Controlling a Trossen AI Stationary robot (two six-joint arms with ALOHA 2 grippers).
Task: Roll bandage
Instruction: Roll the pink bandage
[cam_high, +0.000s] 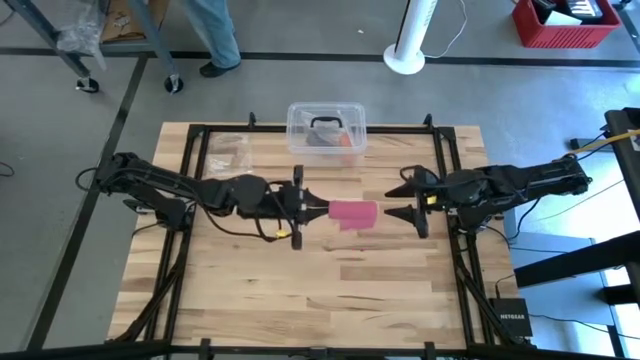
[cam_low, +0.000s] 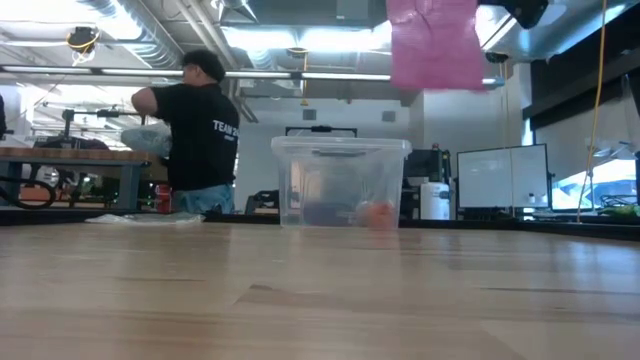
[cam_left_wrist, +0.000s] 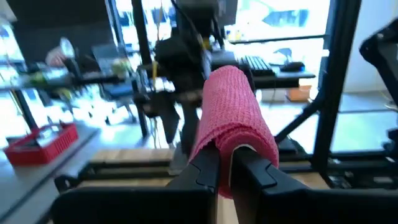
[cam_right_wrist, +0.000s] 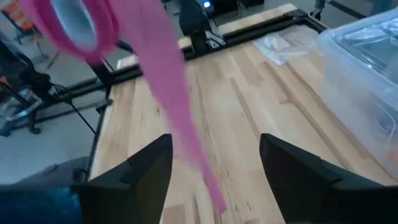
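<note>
Dark fingers (cam_left_wrist: 214, 171) of the left gripper (cam_high: 312, 210) fill the near edge of the left wrist view, pinched together on the end of the bandage (cam_left_wrist: 233, 118), a pink roll whose pale core still shows. From above, the roll (cam_high: 354, 213) sits at the left gripper's tips over the middle of the wooden table (cam_high: 330, 290), lifted clear of the boards; in the low view only its lower part (cam_low: 435, 45) shows, cut off by the upper edge. A loose tail of the strip (cam_right_wrist: 171, 106) hangs from the roll and trails down just short of the fingertips of the right gripper (cam_right_wrist: 214, 171); whether the tail reaches the tabletop is hard to make out. The right gripper (cam_high: 405, 200) stands just right of the roll with its fingers spread wide, holding nothing. Farther back, near the far edge, stands a clear plastic box (cam_high: 326, 130) with a black handle; something orange-red inside it is too blurred to name. Left of the box lies a small clear bag (cam_high: 230, 150). Beyond the table, a person (cam_low: 200, 135) in a dark shirt stands turned away at a bench, the lower body hidden by the table edge.
</note>
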